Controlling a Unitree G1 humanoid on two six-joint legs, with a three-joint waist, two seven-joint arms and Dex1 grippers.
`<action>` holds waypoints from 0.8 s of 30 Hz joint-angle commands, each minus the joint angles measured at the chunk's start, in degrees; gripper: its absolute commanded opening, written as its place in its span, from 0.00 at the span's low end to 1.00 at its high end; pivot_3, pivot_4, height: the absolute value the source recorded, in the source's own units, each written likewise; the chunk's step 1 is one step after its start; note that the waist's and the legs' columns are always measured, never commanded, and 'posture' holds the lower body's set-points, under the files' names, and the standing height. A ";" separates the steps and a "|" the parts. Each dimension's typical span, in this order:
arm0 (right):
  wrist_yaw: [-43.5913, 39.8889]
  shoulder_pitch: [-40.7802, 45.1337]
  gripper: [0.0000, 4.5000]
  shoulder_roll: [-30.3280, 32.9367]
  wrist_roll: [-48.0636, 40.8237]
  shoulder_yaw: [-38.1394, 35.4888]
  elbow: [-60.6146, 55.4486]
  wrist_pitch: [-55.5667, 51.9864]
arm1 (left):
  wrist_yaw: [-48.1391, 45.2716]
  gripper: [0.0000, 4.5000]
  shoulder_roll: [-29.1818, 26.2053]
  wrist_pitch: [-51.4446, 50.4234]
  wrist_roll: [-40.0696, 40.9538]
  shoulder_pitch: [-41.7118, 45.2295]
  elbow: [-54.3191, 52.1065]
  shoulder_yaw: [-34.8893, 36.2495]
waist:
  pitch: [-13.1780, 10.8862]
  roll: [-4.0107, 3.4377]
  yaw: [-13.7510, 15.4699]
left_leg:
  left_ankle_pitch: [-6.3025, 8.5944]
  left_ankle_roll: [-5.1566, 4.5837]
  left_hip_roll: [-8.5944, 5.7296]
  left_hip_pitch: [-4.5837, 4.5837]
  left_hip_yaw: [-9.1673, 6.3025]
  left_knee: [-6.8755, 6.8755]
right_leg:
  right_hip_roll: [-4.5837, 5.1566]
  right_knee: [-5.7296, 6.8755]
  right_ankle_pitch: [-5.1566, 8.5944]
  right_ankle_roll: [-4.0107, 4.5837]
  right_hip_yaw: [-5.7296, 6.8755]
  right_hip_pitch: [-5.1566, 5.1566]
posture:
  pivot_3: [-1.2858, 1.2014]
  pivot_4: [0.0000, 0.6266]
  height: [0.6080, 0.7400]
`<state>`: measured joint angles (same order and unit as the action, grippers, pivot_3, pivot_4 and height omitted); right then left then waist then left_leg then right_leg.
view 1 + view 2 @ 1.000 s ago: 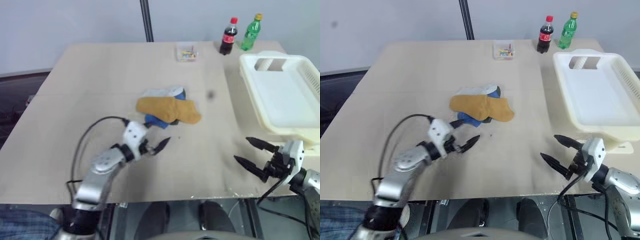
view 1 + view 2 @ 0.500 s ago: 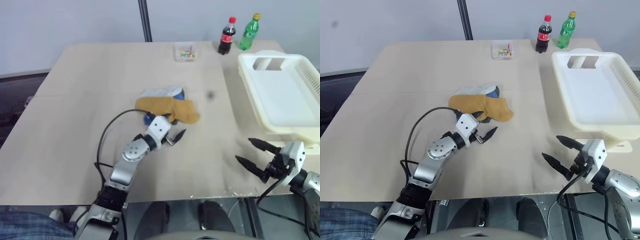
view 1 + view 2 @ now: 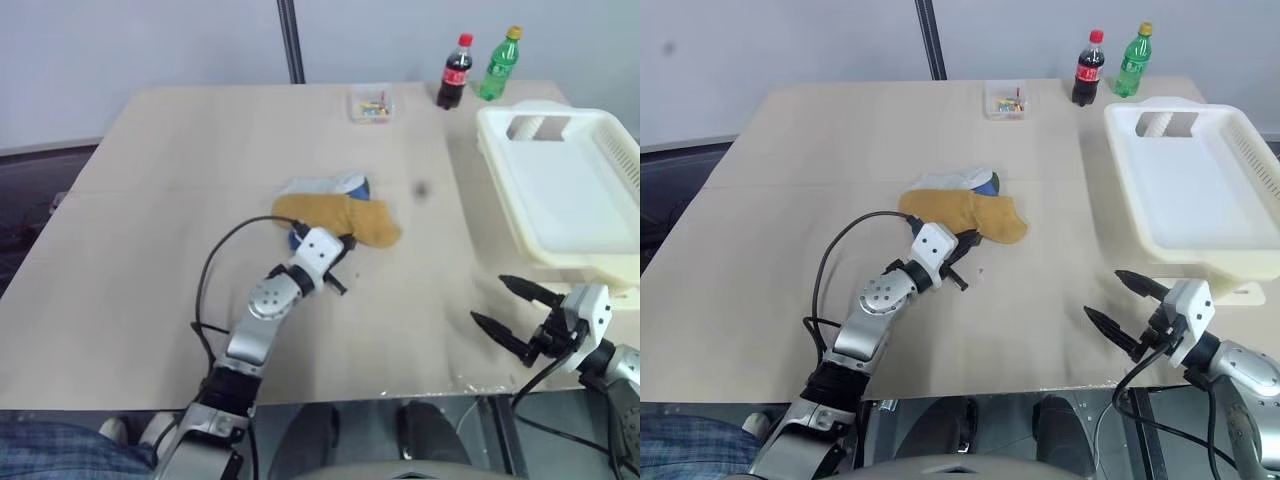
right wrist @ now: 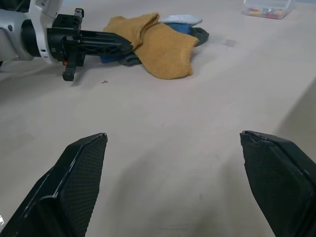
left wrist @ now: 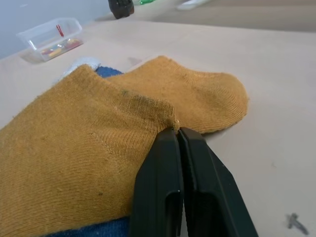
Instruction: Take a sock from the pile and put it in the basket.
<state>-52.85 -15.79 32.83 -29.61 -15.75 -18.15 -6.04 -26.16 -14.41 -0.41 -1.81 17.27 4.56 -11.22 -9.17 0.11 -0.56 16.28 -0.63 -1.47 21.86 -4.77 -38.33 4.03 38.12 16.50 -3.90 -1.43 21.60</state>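
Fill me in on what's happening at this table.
The robot is picking socks from a pile on the table to drop into the white basket. Its left gripper is shut on the edge of the mustard sock on top of the pile, not yet lifted. The right gripper hangs open near the table's front edge, beside the basket, which looks empty.
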 commanded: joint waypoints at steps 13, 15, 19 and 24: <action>-0.23 1.53 1.00 1.93 -0.81 -2.49 -0.18 0.30 | -3.99 0.03 -3.53 -32.64 12.87 -12.37 -33.97 -1.11 | 0.00 -0.02 -0.12 | 0.01 -0.01 0.06 -0.01 0.03 0.02 | 0.00 -0.01 0.00 0.00 -0.06 0.00 | 0.52 0.24 1.00; -0.23 1.37 1.00 2.20 -1.02 -2.80 -0.41 0.11 | -4.35 0.03 -3.57 -39.30 17.24 -12.67 -36.21 1.01 | 0.01 -0.02 0.01 | 0.01 -0.01 0.07 -0.03 0.00 0.02 | -0.02 0.03 0.00 0.00 -0.02 -0.01 | 0.52 0.24 1.00; -0.29 0.33 1.00 2.54 -1.06 -2.74 -1.28 -0.10 | -3.74 0.03 -0.10 -48.52 23.15 -9.49 -35.34 0.69 | 0.01 -0.02 0.22 | 0.01 -0.02 0.04 -0.04 -0.02 -0.01 | -0.01 0.08 0.01 0.01 0.01 -0.03 | 0.52 0.24 1.00; -0.24 -1.40 1.00 3.14 -1.56 -3.50 -3.06 -0.56 | -2.28 0.03 6.70 -50.47 24.55 -4.03 -30.12 -4.15 | 0.00 -0.01 0.28 | 0.00 -0.01 -0.03 0.01 -0.01 -0.05 | 0.01 0.07 0.00 0.00 -0.01 -0.03 | 0.52 0.24 1.00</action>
<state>-53.18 -16.96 35.29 -29.85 -17.00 -18.62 -6.55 -28.95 -9.14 -50.83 21.54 12.17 -26.13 -14.01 -9.16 0.10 -0.29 16.28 -0.63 -1.50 21.86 -4.78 -38.38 4.04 38.19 16.51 -3.90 -1.45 21.57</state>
